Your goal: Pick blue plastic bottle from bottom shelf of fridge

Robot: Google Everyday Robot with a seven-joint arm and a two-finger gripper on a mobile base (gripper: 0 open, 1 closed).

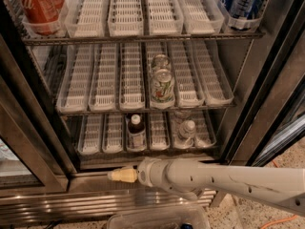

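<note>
Our gripper hovers at the fridge sill, and we can't tell if it's open. The blue plastic bottle stands untouched on the bottom shelf.

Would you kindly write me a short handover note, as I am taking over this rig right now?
The gripper is low in front of the fridge base, below the bottom shelf, apart from the bottle and slightly left of its lane.
The bottle stands upright in a middle tray of the bottom shelf, with a clear water bottle to its right.
Done: the arm is at the open fridge.
Left: raise, reach in, grasp the bottle, pull it out.
</note>
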